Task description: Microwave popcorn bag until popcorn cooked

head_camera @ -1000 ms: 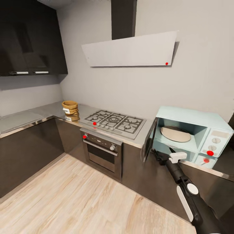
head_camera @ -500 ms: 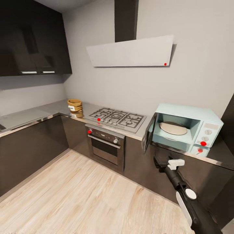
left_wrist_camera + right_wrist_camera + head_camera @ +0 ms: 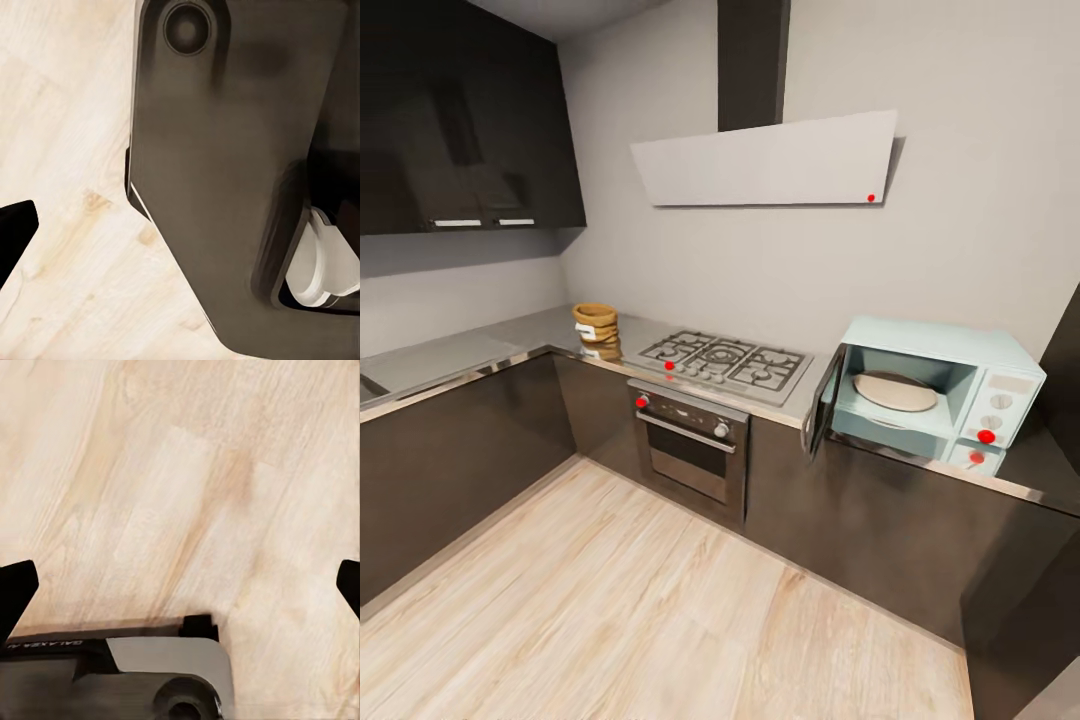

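Kitchen counter point(image 3: 510, 340) bearing popcorn bag point(image 3: 596, 322); microwave point(image 3: 930, 390) open; approach pending; right end effector point(image 3: 180, 585) spread, left indeterminate.

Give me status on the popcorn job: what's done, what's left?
Done: microwave door open, its turntable bare. In hand: nothing; the popcorn bag sits on the countertop left of the gas hob, not picked up. Left: pick, load, close, heat.

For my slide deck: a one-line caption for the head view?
Microwave with door open on the countertop, popcorn bag waiting left of the hob.
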Available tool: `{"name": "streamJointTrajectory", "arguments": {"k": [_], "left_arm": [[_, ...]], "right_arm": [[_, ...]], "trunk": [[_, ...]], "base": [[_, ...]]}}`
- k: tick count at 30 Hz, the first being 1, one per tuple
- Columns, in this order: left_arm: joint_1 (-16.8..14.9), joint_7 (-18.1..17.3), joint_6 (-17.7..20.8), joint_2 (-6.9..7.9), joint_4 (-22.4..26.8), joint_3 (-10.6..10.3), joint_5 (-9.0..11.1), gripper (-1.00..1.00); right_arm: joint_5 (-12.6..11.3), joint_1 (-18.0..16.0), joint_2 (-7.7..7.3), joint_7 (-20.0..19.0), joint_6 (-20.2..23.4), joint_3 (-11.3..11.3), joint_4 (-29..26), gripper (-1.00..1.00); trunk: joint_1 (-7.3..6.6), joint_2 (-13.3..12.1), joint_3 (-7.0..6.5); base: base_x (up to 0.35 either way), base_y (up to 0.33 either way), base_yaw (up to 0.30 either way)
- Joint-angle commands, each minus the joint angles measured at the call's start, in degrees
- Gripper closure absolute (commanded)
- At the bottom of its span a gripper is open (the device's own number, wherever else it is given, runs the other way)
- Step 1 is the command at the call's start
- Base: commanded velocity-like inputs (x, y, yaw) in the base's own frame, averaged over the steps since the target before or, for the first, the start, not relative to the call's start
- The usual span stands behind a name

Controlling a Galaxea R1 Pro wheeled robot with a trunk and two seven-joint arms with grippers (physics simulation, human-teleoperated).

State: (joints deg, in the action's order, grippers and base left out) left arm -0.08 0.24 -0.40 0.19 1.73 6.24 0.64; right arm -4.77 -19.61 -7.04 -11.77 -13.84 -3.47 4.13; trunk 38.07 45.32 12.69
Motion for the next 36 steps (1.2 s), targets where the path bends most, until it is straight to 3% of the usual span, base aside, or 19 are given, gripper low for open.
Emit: {"name": "streamJointTrajectory", "arguments": {"k": [1, 4, 6, 9, 19, 29, 36], "left_arm": [[0.0, 0.0, 0.0, 0.0, 0.0, 0.4, 0.1, -1.0], [0.0, 0.0, 0.0, 0.0, 0.0, 0.4, 0.1, -1.0], [0.0, 0.0, 0.0, -0.01, 0.0, 0.4, 0.1, -1.0], [0.0, 0.0, 0.0, 0.02, 0.0, 0.4, 0.1, -1.0], [0.0, 0.0, 0.0, 0.06, 0.0, 0.4, 0.1, -1.0], [0.0, 0.0, -0.1, 0.08, 0.0, 0.4, 0.1, -1.0], [0.0, 0.0, -0.1, 0.08, 0.0, 0.4, 0.1, -1.0]], "right_arm": [[-0.4, 0.4, 0.05, 0.5, 0.0, -0.3, 0.4, -1.0], [-0.2, 2.5, 0.68, 6.7, 0.4, -0.2, 0.5, -1.0], [-0.2, 3.8, 2.39, 10.5, 0.5, -0.2, 0.5, -1.0], [-0.2, 4.4, 3.17, 11.9, 0.4, -0.2, 0.5, -1.0], [-0.2, 4.5, 5.21, 11.8, 0.2, -0.1, 0.5, -1.0], [-0.2, 4.5, 5.46, 11.7, 0.1, -0.1, 0.5, -1.0], [-0.2, 4.5, 5.46, 11.5, 0.1, -0.1, 0.5, -1.0]], "trunk": [[0.01, 0.1, 0.07], [0.01, 0.1, 0.07], [0.01, 0.1, 0.07], [0.01, 0.1, 0.07], [0.01, 0.1, 0.07], [0.01, 0.1, 0.07], [0.01, 0.1, 0.07]], "base": [[0.0, 0.0, 0.0], [0.0, 0.0, 0.0], [0.0, 0.0, 0.0], [0.0, 0.0, 0.0], [0.0, 0.0, 0.074], [0.0, 0.001, 0.279], [0.115, 0.217, 0.188]]}}
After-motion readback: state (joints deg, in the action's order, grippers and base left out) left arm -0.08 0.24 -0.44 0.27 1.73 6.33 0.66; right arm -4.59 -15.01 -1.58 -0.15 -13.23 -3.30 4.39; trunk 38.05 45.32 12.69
